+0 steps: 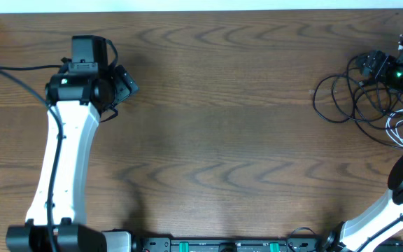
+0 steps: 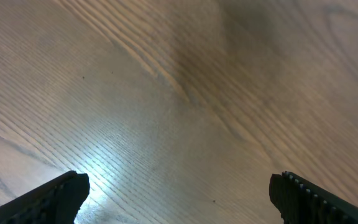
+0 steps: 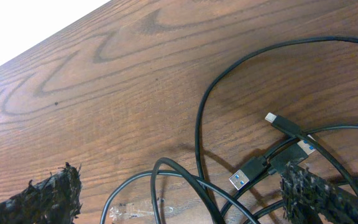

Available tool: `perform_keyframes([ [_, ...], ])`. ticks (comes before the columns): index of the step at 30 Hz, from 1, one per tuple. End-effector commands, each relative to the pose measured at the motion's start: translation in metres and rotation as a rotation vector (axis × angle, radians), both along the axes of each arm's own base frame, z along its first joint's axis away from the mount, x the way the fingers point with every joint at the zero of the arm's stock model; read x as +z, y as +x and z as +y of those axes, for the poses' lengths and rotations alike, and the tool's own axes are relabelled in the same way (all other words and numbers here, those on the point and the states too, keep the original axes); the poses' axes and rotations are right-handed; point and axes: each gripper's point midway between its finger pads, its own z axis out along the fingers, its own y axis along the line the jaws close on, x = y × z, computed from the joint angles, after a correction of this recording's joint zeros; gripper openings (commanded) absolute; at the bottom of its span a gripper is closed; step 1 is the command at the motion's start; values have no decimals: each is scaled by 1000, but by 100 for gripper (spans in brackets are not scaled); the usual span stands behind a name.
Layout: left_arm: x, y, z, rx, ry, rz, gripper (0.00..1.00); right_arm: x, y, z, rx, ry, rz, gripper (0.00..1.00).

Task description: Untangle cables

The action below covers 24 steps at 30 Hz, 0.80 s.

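Observation:
The black cable (image 1: 341,98) lies in tangled loops at the table's far right, with the white cable (image 1: 401,129) coiled just below it. My right gripper (image 1: 375,66) hovers over the top of the tangle, open. In the right wrist view the black loops (image 3: 199,124) and USB plugs (image 3: 248,174) lie between and beside the spread fingers (image 3: 182,199); nothing is held. My left gripper (image 1: 126,85) is open and empty at the far left, over bare wood (image 2: 179,193).
The wooden table (image 1: 222,126) spans the view. Its far edge runs along the top, close to the tangle. The arm bases sit along the front edge.

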Motion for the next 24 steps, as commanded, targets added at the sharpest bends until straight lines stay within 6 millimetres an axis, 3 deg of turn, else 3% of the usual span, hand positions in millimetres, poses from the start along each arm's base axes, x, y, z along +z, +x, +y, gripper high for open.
perform_keyframes([
  [1, 9, -4, 3, 15, 15, -23, 98, 5, 5, 3, 9, 13, -14, 99],
  [7, 17, -7, 11, 28, 57, -40, 98, 5, 5, 3, 9, 13, -14, 99],
  [12, 1, 1, 8, 12, 58, -29, 98, 5, 5, 3, 9, 13, -14, 99],
  [19, -42, 21, 1, -14, 47, -111, 98, 5, 5, 3, 9, 13, -14, 99],
  [24, -89, 23, -7, -60, 18, -171, 98, 5, 5, 3, 9, 13, -14, 99],
])
